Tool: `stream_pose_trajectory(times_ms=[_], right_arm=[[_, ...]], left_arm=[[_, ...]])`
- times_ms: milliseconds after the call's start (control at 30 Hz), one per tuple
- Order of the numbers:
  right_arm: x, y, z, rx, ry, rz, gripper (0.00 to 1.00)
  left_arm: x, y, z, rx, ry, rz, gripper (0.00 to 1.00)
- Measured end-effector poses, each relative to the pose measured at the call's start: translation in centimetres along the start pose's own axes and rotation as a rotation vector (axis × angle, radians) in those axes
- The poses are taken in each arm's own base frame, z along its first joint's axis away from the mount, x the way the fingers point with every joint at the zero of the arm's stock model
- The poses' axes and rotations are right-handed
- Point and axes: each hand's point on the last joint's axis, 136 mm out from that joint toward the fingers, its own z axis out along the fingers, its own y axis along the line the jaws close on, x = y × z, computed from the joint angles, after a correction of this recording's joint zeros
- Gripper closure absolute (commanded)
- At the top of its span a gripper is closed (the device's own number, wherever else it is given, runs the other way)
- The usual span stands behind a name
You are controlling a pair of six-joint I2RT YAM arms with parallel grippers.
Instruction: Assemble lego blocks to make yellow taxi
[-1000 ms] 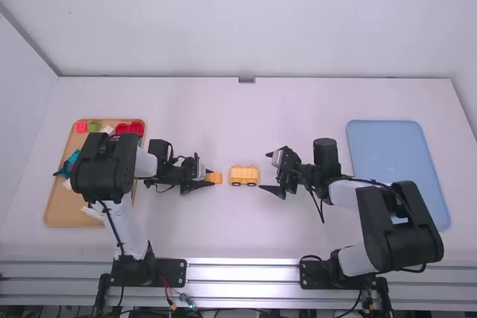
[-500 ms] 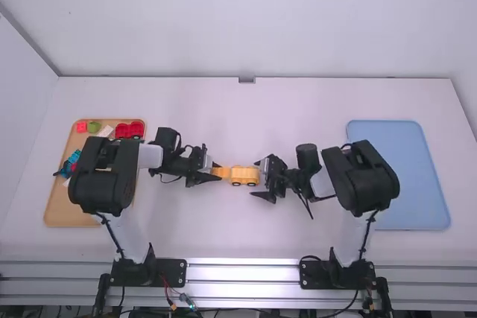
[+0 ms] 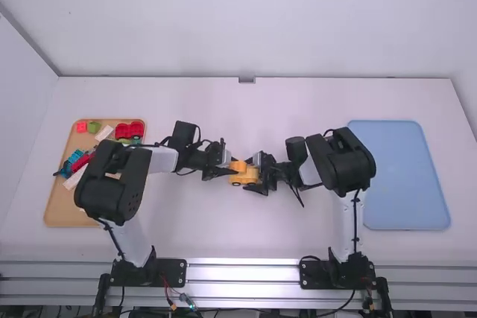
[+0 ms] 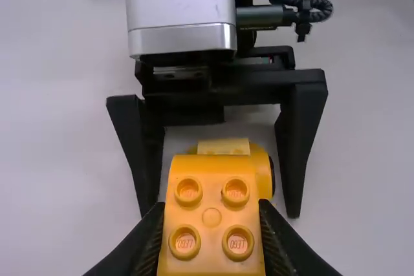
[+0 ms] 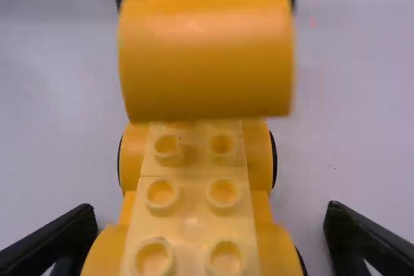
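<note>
Left gripper (image 4: 211,208) has its jaws clamped on a yellow 2x2 block with a rounded side (image 5: 207,63), studs up. Right gripper (image 5: 212,214) has its jaws apart, one finger each side of the yellow wheeled base (image 5: 193,192), clear of its sides. Base sits mid-desk (image 3: 246,236), studs up, the block over its left-arm end. Can't tell if block and base touch.

Step in hand looks like seating the block as the cab. Main risk is stud misalignment: the block hides the studs under it, so a small offset or yaw would leave it perched on stud tops. Second risk is the base rolling or twisting under the push, since it's on wheels (image 5: 274,159) and nothing grips it. Closing the right jaws first should fix that, but an off-centre close could shove the base sideways. Pressing down off-centre may also rotate the block in the left jaws.
</note>
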Motion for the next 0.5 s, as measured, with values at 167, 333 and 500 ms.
stream_pose_trajectory(times_ms=[167,333,500], right_arm=[[-0.1,0.08,0.0,-0.005,-0.006,-0.006,0.39],[-0.13,0.12,0.0,-0.007,-0.008,-0.005,0.55],[-0.22,0.19,-0.01,-0.011,-0.013,-0.006,0.57]], left_arm=[[-0.06,0.24,0.55,-0.022,0.007,-0.039,0.94],[0.37,-0.2,0.61,-0.024,0.013,-0.079,0.95],[0.76,-0.65,0.62,-0.021,0.02,-0.108,0.98]])
